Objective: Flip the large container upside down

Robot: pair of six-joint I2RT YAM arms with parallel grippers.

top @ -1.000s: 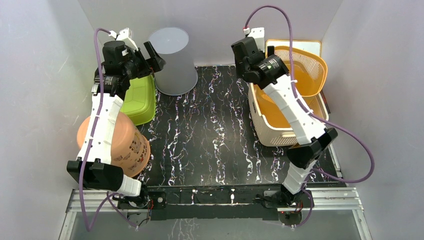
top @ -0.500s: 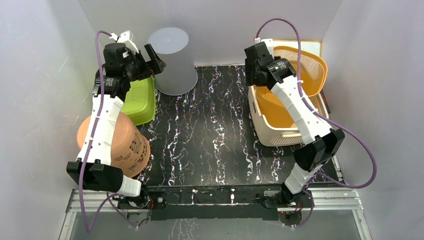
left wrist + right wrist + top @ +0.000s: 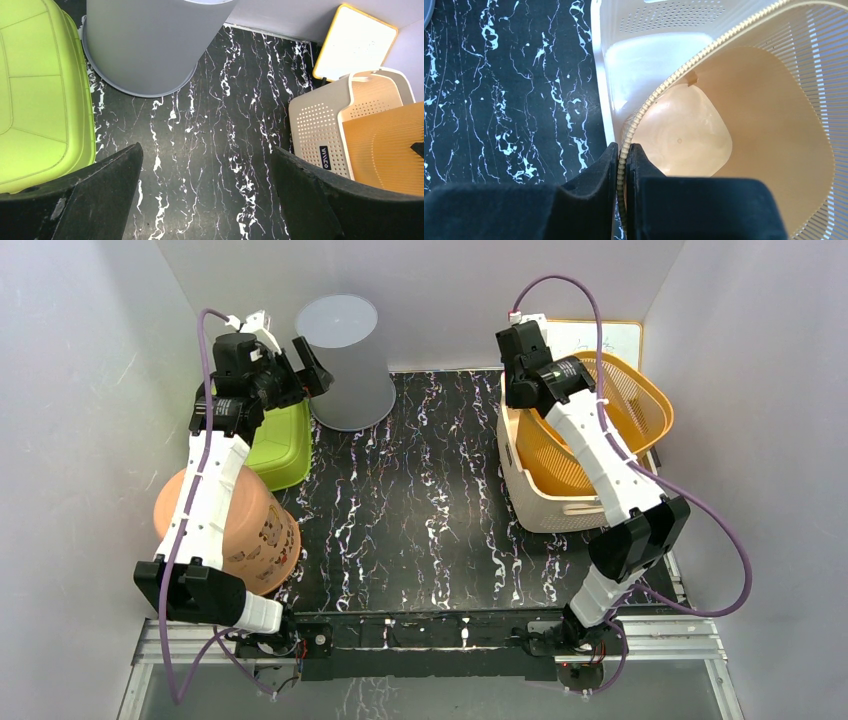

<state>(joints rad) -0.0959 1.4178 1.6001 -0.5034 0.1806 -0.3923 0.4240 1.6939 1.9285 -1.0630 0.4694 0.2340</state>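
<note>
Orange basket (image 3: pixel 625 400) newly tipped rightward, rim pinched by right claw (image 3: pixel 622 152); left claw (image 3: pixel 205 152) spread wide.

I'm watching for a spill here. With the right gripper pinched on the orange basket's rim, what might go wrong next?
The right gripper holds the orange basket only by its thin rim, at one side, so the basket may slip or swing when lifted. It sits tilted inside the white basket, which might drag along or tip.

Bright, even, diffuse light and soft shadows; glare washes out the cream basket (image 3: pixel 649 55) interior.
</note>
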